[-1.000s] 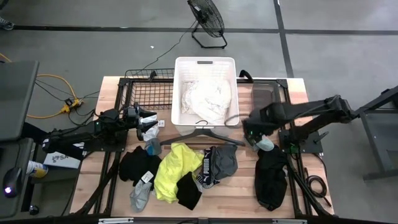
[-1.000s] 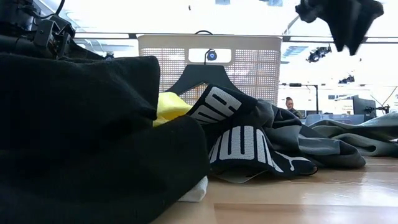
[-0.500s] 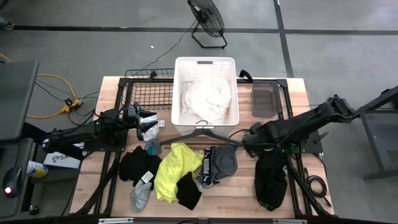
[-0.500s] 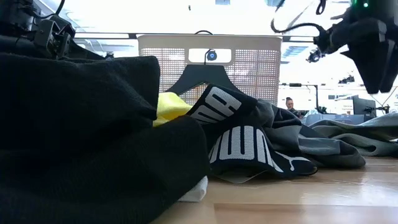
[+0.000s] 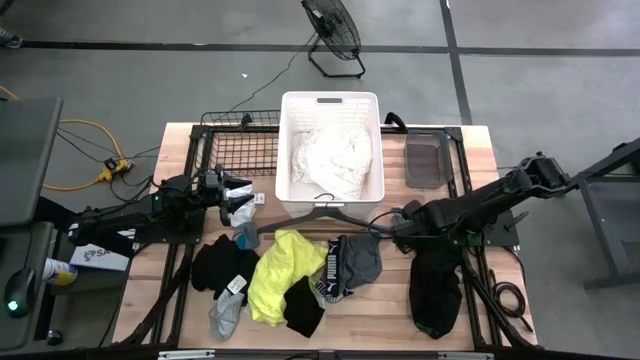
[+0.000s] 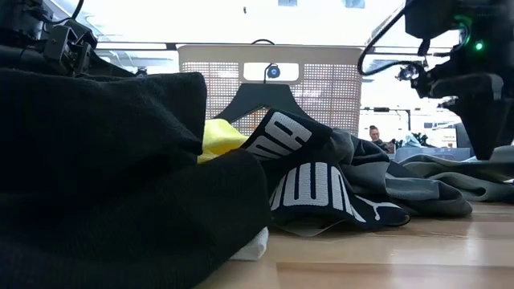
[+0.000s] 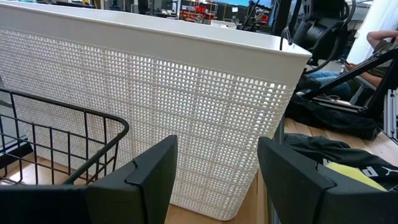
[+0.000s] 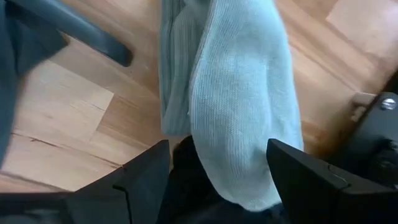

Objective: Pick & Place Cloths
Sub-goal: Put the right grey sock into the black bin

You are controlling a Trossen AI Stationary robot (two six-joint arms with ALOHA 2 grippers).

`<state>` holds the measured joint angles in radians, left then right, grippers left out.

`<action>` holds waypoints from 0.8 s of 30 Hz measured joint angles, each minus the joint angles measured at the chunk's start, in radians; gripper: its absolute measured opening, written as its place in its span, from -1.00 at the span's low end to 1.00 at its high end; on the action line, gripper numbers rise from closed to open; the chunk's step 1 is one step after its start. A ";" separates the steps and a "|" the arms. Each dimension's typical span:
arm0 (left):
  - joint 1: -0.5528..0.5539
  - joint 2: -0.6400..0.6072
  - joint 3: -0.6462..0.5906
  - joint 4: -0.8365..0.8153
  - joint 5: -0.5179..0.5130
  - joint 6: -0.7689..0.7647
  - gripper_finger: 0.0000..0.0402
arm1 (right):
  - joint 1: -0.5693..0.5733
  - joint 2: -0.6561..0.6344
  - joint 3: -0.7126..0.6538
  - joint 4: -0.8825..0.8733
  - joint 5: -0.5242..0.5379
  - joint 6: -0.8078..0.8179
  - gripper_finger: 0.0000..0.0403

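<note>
Right gripper [image 8: 211,168] is low over the wooden table [image 5: 390,310], jaws apart, a pale blue-grey ribbed cloth [image 8: 239,106] between its fingers; grip unconfirmed. It sits just right of the dark grey clothes hanger [image 5: 320,213], above a black garment [image 5: 435,290]. Left gripper [image 7: 214,168] waits open, left of the white perforated basket [image 5: 330,100]. Neon yellow cloth [image 5: 275,270] lies near centre.

- The white slatted plastic basket [image 7: 186,106] stands just ahead of the left gripper [image 7: 214,177], walling off that way; the black wire rack [image 7: 68,143] crowds one side.
- Bare wooden table [image 5: 385,300] lies open between the right gripper [image 5: 408,226] and the middle heap.
- Under the right gripper, a pale blue ribbed cloth [image 8: 242,106] and a black garment [image 5: 436,285] cover the wood.
- The dark grey clothes hanger [image 5: 320,216] lies near the right gripper, towards the basket.
</note>
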<state>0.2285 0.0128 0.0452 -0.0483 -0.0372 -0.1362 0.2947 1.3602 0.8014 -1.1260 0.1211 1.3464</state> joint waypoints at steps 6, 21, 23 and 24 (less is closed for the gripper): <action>0.000 0.000 0.000 0.000 0.000 0.000 0.09 | 0.000 0.000 -0.018 -0.010 0.013 0.013 0.29; 0.000 0.000 0.000 0.000 0.000 0.000 0.09 | 0.000 0.006 -0.018 -0.059 0.014 0.019 -0.14; 0.000 0.000 0.000 0.000 0.000 0.000 0.09 | 0.000 0.006 -0.018 -0.063 0.012 0.024 -0.22; 0.000 0.000 0.000 0.000 0.000 0.000 0.09 | -0.001 0.006 -0.018 -0.063 0.012 0.030 -0.26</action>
<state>0.2286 0.0128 0.0452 -0.0485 -0.0372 -0.1360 0.2939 1.3666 0.7837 -1.1887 0.1333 1.3760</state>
